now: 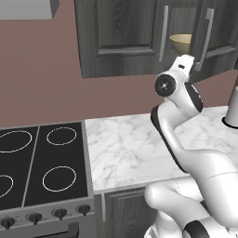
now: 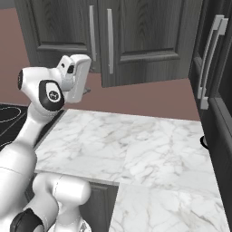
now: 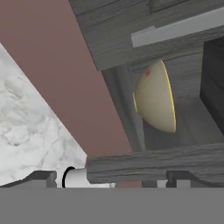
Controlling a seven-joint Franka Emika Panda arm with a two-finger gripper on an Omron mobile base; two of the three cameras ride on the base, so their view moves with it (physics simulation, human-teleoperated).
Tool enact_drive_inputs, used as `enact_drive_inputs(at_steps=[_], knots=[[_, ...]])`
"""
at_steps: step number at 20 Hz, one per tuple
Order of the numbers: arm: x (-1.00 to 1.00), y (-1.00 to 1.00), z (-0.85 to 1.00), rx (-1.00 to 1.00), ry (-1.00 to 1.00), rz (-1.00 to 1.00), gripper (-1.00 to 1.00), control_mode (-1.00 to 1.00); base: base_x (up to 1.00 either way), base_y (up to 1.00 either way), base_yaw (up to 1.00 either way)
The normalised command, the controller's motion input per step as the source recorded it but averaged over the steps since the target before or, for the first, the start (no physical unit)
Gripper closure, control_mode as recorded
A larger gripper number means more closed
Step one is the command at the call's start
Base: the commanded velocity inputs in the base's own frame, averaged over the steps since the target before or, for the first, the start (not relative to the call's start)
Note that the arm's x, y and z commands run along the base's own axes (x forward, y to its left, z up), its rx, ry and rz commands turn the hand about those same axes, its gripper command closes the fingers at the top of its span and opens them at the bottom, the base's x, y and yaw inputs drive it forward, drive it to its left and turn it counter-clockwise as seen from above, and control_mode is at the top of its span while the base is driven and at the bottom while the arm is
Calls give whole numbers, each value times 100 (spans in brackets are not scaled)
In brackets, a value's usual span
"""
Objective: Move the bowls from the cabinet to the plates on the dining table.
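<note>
Upper right of the left base view: the olive-yellow bowl (image 1: 180, 42) sits inside the cabinet (image 1: 121, 37), between a closed left door and an open right door.
Hand view, centre: the same bowl (image 3: 155, 98) appears turned on its side, because my hand is rolled; it rests on the cabinet shelf, behind the door edge.
Pincer: my pincer (image 3: 111, 177) is spread wide and pinches nothing; it is short of the bowl and does not touch it.
Second bowl: I cannot find the patterned one from here.
Door: one open door (image 1: 207, 39) with its bar handle (image 1: 203, 39) hangs just beside my wrist.
Counter: the marble counter (image 2: 136, 145) is below my arm.
Step, as I judge: reaching into the cabinet for the first bowl; nothing is moved yet.
Risk 1: my hand could knock the door or its handle, because the gap is narrow.
Risk 2: my fingers could push the bowl deeper if they arrive at its round wall and not over its rim.
Risk 3: a thin rim may slip out when I lift.
</note>
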Motion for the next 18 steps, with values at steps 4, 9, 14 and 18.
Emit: enact_drive_inputs(at_steps=[4, 9, 14, 18], knots=[[0, -26, 0, -5, 0, -3, -100, -100, 0, 0, 0], [0, -27, 0, -4, 0, -3, -100, -100, 0, 0, 0], [0, -18, 0, -5, 0, -2, -100, -100, 0, 0, 0], [-2, 9, 0, -12, -2, 0, -100, -100, 0, 0, 0]])
